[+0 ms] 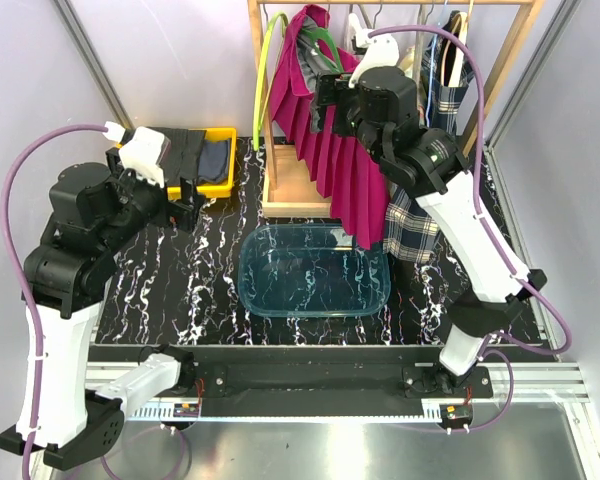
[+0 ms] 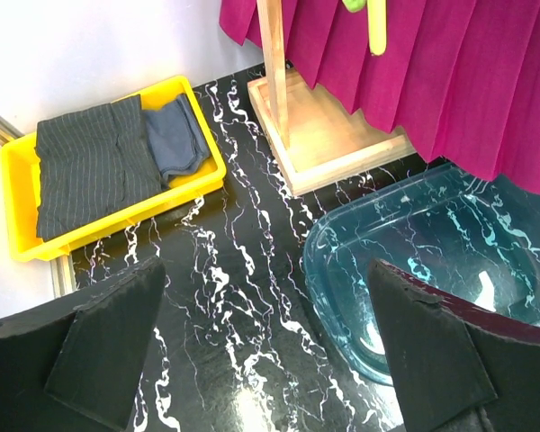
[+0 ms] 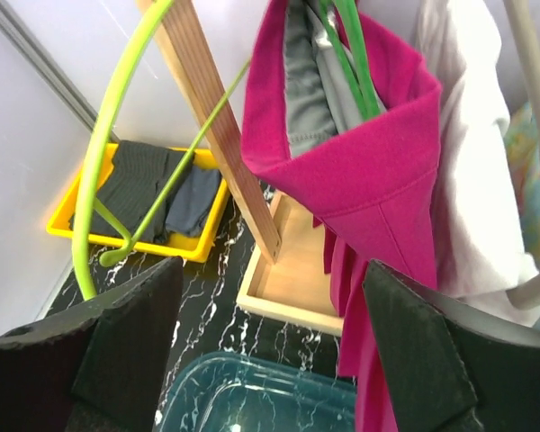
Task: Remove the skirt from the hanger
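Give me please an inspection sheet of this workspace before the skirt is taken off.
Surface: black marbled table, nothing spilled seen.
Job's things: pink skirt on green hanger, hanging on wooden rack.
Clutter: yellow tray of folded dark clothes; blue tub before the rack; plaid garment on rack.
Grippers: left gripper open over table; right gripper open beside skirt's waistband.
Cables: purple cable on each arm; right one arcs past the rack.
Surroundings: white walls, metal posts.

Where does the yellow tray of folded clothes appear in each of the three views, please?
Top external: the yellow tray is upper left of centre, partly hidden.
Left wrist: upper left, by the wall.
Right wrist: middle left, low against the wall.
Shared landmark: the wooden rack base, right of the tray in every view.
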`<state>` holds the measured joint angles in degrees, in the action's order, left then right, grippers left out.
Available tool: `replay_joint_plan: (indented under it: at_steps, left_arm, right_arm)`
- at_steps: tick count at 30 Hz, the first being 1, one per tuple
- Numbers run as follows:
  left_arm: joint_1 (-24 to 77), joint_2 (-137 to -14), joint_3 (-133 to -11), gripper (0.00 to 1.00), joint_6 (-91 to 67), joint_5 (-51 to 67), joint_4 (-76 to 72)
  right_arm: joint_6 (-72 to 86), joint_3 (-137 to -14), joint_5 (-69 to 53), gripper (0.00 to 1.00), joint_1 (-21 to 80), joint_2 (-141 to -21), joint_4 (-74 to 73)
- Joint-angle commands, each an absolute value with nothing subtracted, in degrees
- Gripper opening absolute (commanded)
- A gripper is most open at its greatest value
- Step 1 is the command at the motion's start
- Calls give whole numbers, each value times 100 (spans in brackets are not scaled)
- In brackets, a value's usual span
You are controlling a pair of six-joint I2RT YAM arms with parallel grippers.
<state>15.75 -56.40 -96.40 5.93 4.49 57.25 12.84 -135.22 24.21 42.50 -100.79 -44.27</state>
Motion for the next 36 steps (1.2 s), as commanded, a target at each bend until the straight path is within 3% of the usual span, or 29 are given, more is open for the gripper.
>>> replay_joint_plan:
  at_steps: [1, 9, 16, 24, 36]
  left_arm:
    - [1591, -5476, -9431, 99, 624, 606, 5397]
    - [1591, -5326, -8913, 99, 764, 642, 5151]
    - [1582, -5010, -8307, 99, 931, 545, 4729]
    - [1591, -4948, -7990, 99, 958, 387, 4483]
    - [1591, -4895, -7831, 99, 835, 413, 4342]
  right_arm:
    - [511, -13010, 2119, 88, 4298, -9625, -3298]
    - [-315, -13437, 2478, 83, 4280, -10203, -1732]
    - [-704, -15776, 2480, 83, 3956, -11855, -2057]
    - [395, -15372, 1750, 85, 3033, -11935, -1785]
    - [641, -15434, 1002, 86, 2980, -12269, -1995]
